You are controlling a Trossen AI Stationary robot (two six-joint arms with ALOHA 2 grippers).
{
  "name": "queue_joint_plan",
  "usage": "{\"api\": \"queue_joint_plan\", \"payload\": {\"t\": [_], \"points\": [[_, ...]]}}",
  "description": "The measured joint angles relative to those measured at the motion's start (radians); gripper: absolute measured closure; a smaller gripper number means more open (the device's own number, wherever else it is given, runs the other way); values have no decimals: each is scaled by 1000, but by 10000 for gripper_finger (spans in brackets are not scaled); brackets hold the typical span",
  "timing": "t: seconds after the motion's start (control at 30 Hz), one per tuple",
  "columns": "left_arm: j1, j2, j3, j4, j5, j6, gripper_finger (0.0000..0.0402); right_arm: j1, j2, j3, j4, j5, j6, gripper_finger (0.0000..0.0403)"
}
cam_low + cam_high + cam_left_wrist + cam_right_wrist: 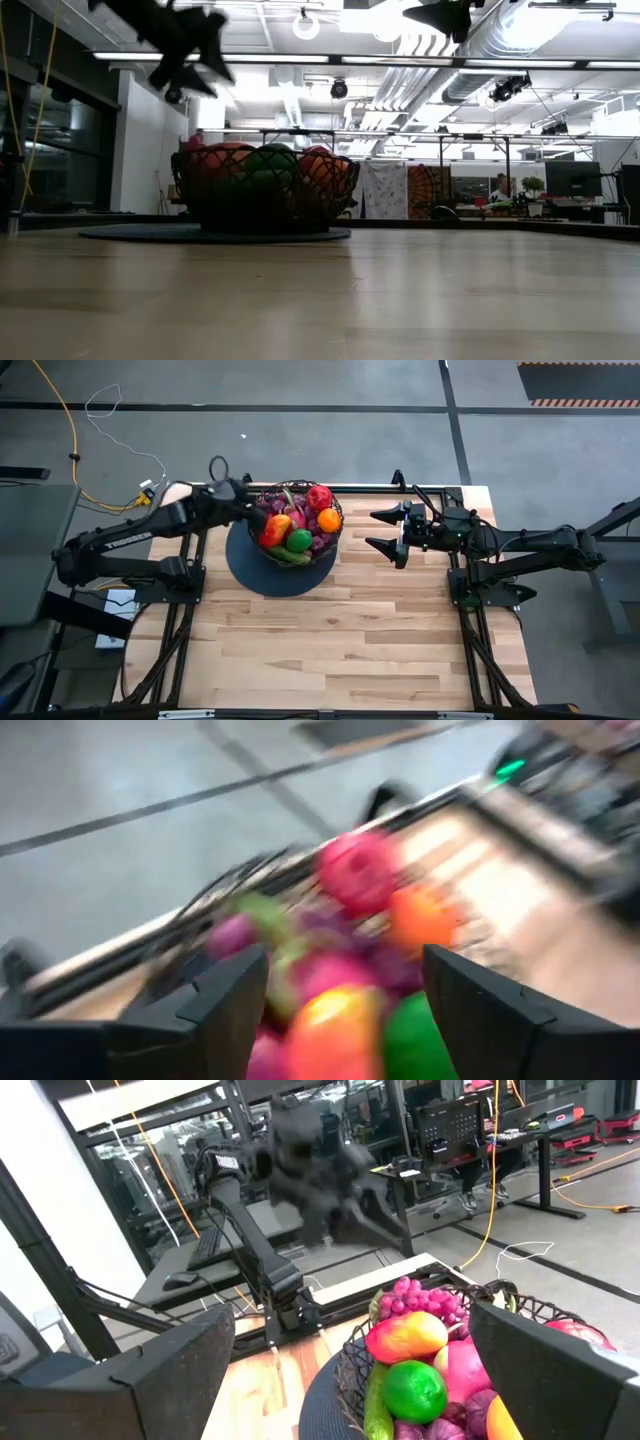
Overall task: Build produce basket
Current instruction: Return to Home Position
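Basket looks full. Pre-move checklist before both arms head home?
1. Left gripper open, nothing between its fingers: ok.
2. Left gripper raised above the basket, not touching it in the low view: ok.
3. Right gripper open, empty, beside the basket and apart from it: ok.
4. Produce all inside the basket, none loose on the table: ok.
5. Basket upright on the dark disc: ok.
6. Cucumber lies at the rim; whether it overhangs: cannot tell.
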Motion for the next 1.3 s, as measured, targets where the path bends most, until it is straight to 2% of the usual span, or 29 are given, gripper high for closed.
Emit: {"api": "queue_joint_plan", "payload": {"t": [0.2,0.3,0.4,0.47,0.6,0.77,1.3], "points": [[-18,-52,188,36,211,-15,142,0,0,0,0,0,0,11],[-74,-95,203,158,290,8,143,0,0,0,1,0,0,11],[-168,-139,167,299,311,12,143,0,0,0,1,-10,0,11],[-246,-157,131,371,297,12,143,0,0,0,1,-13,0,11],[-390,-170,52,435,166,38,143,0,0,0,1,-14,0,11],[-470,-171,14,440,19,55,144,0,0,0,1,-14,0,11],[-480,-171,14,462,16,75,143,0,0,0,-1,-18,10,11]]}}
